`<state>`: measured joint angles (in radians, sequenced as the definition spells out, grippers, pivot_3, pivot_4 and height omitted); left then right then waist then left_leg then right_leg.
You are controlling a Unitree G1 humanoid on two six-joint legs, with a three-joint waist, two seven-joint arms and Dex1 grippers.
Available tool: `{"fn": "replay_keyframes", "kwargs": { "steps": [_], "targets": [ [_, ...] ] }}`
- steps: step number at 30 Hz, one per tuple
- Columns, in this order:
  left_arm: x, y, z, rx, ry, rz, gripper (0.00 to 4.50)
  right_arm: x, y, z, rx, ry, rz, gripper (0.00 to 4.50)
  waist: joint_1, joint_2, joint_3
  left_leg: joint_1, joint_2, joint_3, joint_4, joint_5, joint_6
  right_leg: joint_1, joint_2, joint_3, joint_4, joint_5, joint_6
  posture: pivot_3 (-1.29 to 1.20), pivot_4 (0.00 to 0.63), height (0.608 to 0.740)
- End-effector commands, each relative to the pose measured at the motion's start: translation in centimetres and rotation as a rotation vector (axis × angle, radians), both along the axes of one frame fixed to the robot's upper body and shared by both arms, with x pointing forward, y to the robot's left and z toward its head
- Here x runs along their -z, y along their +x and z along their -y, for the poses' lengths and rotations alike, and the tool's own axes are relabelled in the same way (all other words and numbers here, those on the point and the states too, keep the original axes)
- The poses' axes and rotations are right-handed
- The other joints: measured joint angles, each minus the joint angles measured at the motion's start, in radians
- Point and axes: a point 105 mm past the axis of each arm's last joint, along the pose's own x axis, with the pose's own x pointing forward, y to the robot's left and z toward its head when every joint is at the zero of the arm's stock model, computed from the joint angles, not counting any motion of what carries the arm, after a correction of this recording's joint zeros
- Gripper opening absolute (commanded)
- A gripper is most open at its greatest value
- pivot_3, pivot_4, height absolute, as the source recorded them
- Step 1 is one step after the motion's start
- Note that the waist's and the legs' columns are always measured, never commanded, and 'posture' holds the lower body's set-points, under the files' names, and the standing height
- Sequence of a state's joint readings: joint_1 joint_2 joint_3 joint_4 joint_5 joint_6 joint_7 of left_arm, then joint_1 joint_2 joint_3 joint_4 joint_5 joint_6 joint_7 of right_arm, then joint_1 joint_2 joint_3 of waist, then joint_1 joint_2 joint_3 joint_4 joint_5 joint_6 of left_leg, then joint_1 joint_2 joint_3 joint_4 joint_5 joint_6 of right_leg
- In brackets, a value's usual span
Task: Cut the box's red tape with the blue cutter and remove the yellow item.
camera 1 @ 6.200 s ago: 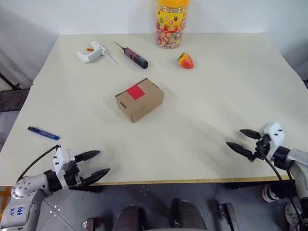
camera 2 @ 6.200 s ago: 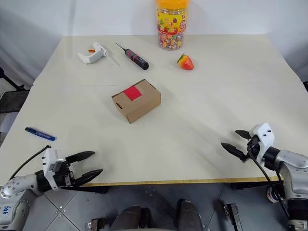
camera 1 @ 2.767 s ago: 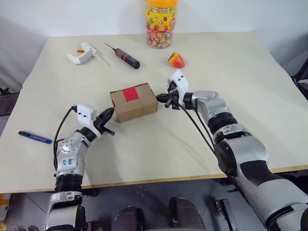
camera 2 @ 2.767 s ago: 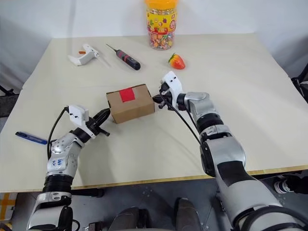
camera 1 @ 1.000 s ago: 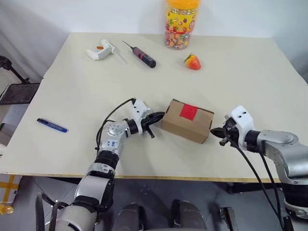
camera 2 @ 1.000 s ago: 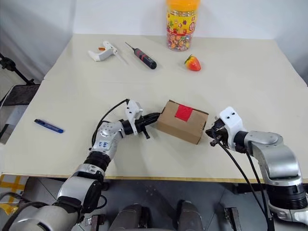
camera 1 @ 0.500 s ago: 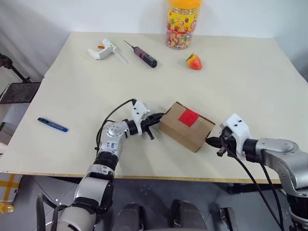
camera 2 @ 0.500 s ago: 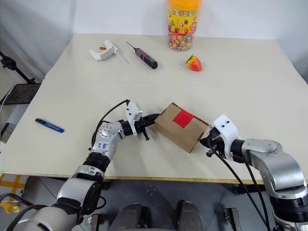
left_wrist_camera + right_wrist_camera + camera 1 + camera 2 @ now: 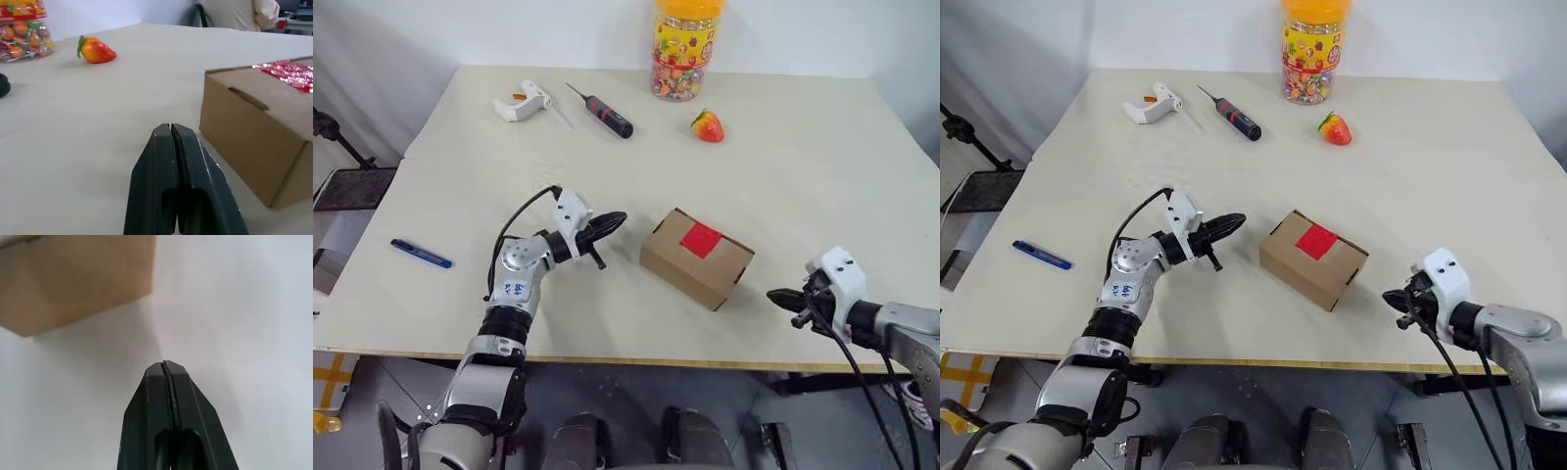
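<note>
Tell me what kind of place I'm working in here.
It looks like a staged test or lab bench rather than a real workshop: a plain cream table against a white wall, set with a few unrelated props, namely a sealed box, a candy jar, a toy strawberry and hand tools.

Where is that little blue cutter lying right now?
The blue cutter lies alone near the table's left edge in the head views, well to the left of the left tool and the box.
</note>
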<state>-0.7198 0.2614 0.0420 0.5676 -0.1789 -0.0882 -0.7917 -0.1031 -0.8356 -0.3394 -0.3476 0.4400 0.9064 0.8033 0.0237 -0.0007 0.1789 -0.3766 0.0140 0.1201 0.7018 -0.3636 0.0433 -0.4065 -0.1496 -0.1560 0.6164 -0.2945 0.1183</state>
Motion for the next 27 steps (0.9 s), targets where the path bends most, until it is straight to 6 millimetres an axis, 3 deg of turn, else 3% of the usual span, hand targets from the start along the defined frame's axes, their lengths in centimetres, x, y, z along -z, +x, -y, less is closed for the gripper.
{"fn": "replay_keyframes", "kwargs": {
  "steps": [1,3,6,10,13,16,19,27],
  "targets": [
    [-2.8,-1.4,-1.9,-0.010,-0.046,0.040,1.07,-4.8,0.5,-0.4,-0.085,0.056,0.155,0.52,-0.009,0.000,0.000,0.000,0.001,0.000,0.000,0.000,0.000,0.000,0.000,0.000,0.000,0.000,0.000,0.00,0.150,0.740],
    [-3.1,-2.0,-2.3,-0.007,-0.050,0.027,1.64,-5.7,0.6,-0.7,-0.114,0.076,0.179,1.15,-0.013,0.000,0.000,0.001,0.002,0.000,-0.001,0.000,-0.001,0.000,0.001,0.000,0.000,0.000,0.000,0.00,0.150,0.740],
    [-2.9,-5.7,-5.5,-0.015,-0.055,-0.054,2.54,-8.2,1.9,-2.3,-0.220,0.120,0.255,2.19,-0.025,0.000,0.000,0.001,0.004,-0.001,-0.002,0.001,-0.002,0.000,0.000,0.000,0.000,0.000,0.000,0.00,0.150,0.740],
    [-1.3,-9.2,-9.2,-0.100,-0.021,-0.144,3.70,-8.2,3.3,-3.8,-0.348,0.106,0.233,3.50,-0.041,0.000,0.000,0.003,0.005,-0.001,-0.003,0.001,-0.002,0.001,0.000,0.001,0.001,0.000,0.000,0.00,0.150,0.740],
    [-1.1,-10.1,-12.1,-0.217,-0.002,-0.158,4.50,-8.1,4.4,-4.4,-0.396,0.095,0.235,4.48,-0.023,-0.001,0.000,0.004,0.004,-0.002,-0.001,0.001,-0.001,0.004,0.000,0.001,-0.001,0.000,0.000,0.00,0.150,0.740],
    [-2.0,-10.6,-14.9,-0.384,-0.036,-0.116,4.50,-8.5,5.4,-5.0,-0.431,0.100,0.254,4.48,-0.012,-0.001,0.000,0.004,0.004,-0.003,0.000,0.001,0.000,0.008,-0.001,0.000,-0.005,0.000,0.001,0.00,0.150,0.740],
    [-2.6,-12.2,-16.4,-0.502,-0.089,-0.095,4.50,-8.8,5.6,-5.6,-0.485,0.115,0.269,4.48,-0.012,-0.001,0.000,0.005,0.004,-0.004,-0.001,0.001,-0.001,0.009,-0.001,0.000,-0.006,0.001,0.001,0.00,0.150,0.740],
    [-1.4,-17.2,-17.7,-0.704,-0.115,-0.118,4.50,-8.4,6.0,-5.3,-0.605,0.105,0.254,4.48,-0.023,-0.001,0.001,0.005,0.004,-0.006,-0.002,0.001,-0.001,0.012,-0.001,-0.001,-0.008,0.001,0.001,0.00,0.150,0.740]
  ]
}}
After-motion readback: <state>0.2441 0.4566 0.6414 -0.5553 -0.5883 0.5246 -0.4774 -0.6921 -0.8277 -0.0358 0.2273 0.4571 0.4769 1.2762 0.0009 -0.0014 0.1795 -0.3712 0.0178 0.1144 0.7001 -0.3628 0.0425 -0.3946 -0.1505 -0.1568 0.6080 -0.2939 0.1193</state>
